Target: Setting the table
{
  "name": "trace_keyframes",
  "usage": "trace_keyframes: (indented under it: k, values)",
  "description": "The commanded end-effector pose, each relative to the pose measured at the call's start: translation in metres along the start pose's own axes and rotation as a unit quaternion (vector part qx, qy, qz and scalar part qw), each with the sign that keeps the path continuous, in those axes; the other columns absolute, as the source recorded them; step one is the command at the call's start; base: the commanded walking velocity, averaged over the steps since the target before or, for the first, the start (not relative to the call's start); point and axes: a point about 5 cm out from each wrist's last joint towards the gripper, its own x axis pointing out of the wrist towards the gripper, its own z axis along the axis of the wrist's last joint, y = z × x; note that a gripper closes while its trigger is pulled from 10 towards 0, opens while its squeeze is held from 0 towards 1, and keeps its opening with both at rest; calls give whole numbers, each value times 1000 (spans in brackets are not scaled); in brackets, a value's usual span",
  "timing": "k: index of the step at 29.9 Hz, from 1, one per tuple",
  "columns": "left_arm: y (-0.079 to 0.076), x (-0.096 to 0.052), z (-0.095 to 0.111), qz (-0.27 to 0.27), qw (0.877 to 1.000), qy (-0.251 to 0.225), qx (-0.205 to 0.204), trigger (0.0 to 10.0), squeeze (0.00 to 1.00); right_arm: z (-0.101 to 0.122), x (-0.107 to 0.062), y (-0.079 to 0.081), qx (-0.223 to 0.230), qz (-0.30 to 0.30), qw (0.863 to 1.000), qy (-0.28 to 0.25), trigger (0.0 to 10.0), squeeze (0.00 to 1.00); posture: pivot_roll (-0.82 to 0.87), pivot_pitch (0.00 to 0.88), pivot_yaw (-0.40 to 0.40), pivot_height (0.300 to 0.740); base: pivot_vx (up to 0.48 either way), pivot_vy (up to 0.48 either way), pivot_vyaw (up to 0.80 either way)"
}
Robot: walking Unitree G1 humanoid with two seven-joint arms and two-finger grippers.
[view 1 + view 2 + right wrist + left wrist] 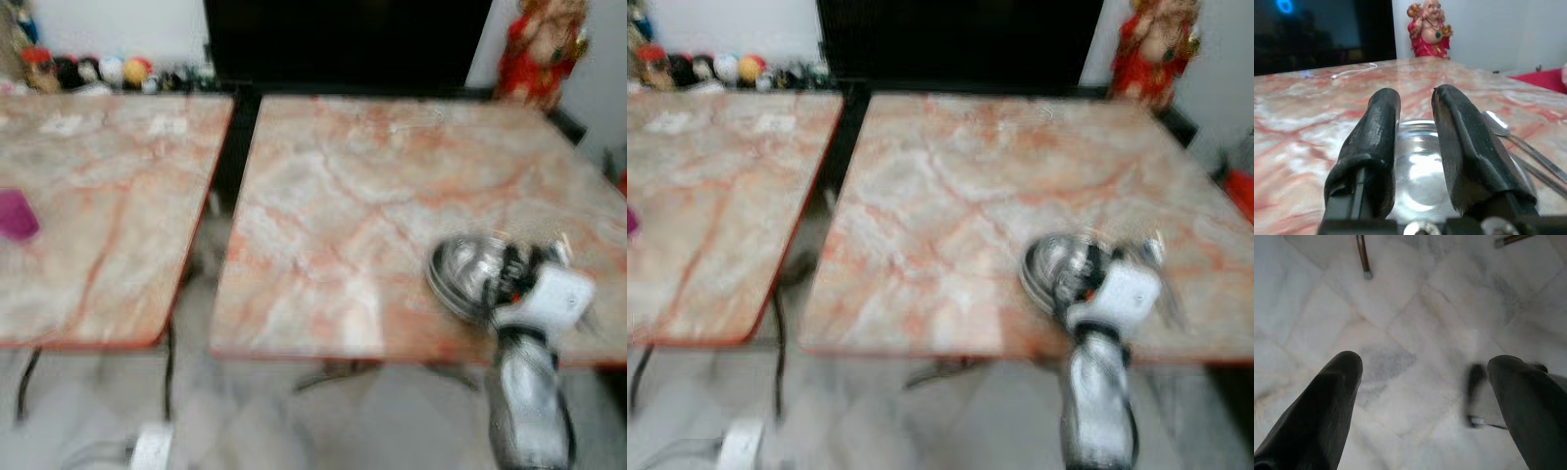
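Right hand (1415, 147) over blurred steel bowl (468, 274)

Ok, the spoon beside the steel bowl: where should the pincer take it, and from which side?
Best guess: take the spoon by its handle, not its scoop. It lies flat on the marble table to the right of the steel bowl, so come straight down from above, fingers across the thin handle. The right pincer is over the bowl's rim, so it would have to shift right first.
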Motion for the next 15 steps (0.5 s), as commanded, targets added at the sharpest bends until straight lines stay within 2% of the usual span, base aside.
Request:
trace_keyframes:
  k: [1, 15]
  values:
    - [1, 0, -1, 4, 1000, 2, 2, 10000, 0, 5, 3, 5, 0, 8, 1000, -9, 10000, 0, 78, 0, -49, 740, 0, 480, 0]
    - [4, 0, 1, 5, 1000, 1, -3, 10000, 0, 7, 0, 20, -11, 45, 999, -14, 10000, 0, 74, 0, -58, 740, 0, 480, 0]
